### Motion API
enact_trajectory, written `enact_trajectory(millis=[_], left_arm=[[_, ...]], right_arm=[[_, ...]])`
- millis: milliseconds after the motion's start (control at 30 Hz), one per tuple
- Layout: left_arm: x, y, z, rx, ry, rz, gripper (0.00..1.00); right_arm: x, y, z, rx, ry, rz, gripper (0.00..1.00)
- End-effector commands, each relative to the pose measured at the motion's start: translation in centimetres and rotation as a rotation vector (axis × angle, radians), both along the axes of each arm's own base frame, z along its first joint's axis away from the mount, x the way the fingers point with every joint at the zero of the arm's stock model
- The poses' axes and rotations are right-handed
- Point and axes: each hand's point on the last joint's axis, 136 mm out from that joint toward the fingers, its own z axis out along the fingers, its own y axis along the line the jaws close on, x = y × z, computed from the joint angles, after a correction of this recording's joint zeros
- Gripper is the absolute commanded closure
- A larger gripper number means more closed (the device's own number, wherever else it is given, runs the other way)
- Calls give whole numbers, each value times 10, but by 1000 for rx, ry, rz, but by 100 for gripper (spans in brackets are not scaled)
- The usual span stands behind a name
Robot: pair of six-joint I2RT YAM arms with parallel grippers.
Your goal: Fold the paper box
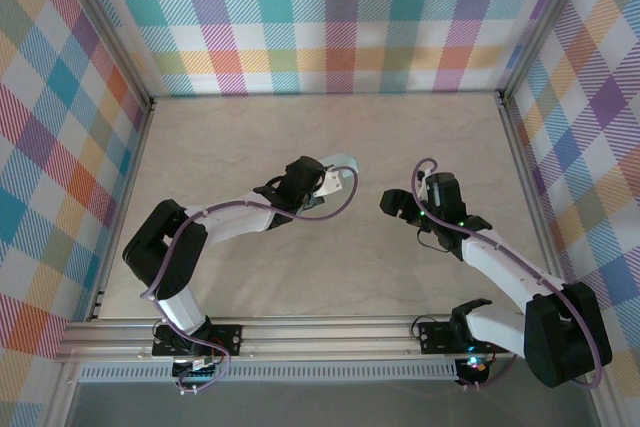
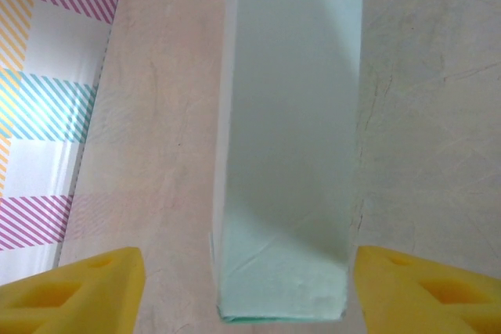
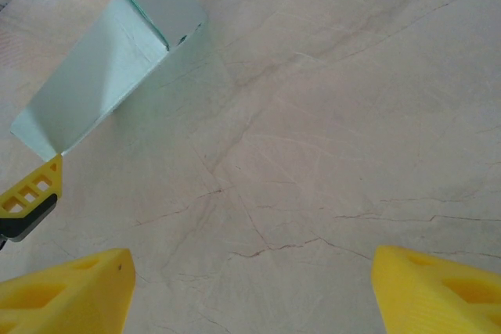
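Note:
The paper box [image 2: 290, 131] is a folded, pale mint-blue oblong lying on the table, its near end between the fingers of my left gripper [image 2: 250, 291]. That gripper is open; a wide gap shows at the left yellow finger [image 2: 86, 287] and a narrow one at the right. From above, the paper box [image 1: 346, 163] pokes out just beyond the left gripper [image 1: 333, 181]. My right gripper [image 1: 389, 202] stands open to the right of it, with bare table between the fingers of the right gripper [image 3: 250, 291]. In the right wrist view the paper box [image 3: 102, 76] lies at the upper left, one end flap [image 3: 164, 5] slightly ajar.
The beige marbled table [image 1: 330, 267] is ringed by plaid walls [image 1: 330, 17] and aluminium rails [image 1: 300, 332] at the near edge. A yellow fingertip of the left gripper [image 3: 35, 189] shows beside the box's corner.

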Motion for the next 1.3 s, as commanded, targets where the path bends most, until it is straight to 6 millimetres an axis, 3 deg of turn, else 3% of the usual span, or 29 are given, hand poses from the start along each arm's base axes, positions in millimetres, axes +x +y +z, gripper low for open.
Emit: enact_trajectory(millis=[0,200,300,367,500,633,833,1000,1200,1267], left_arm=[[3,5,-7,2,14,23,25],[-4,-1,-4,-64,70,19,10],[-3,-3,16,-244,77,52,0],[-1,4,35,-411,90,102,0],[3,36,62,-653,74,229,0],[5,91,65,-782,47,423,0],[-13,174,53,-862,-73,679,0],[-22,233,28,-876,-147,858,0],[-12,237,13,-964,-223,768,0],[-8,241,2,-981,-218,772,0]], right_arm=[[5,1,8,15,-23,-1,21],[3,-1,8,11,-25,-6,21],[3,-2,9,8,-33,-6,21],[4,-4,9,-5,-43,-6,20],[14,-15,16,-89,-119,-10,9],[32,-38,25,-258,-228,-43,3],[63,-82,35,-577,-390,-143,0],[79,-107,26,-653,-453,-191,0],[89,-139,-4,-588,-432,-249,0],[94,-140,1,-560,-459,-233,0]])
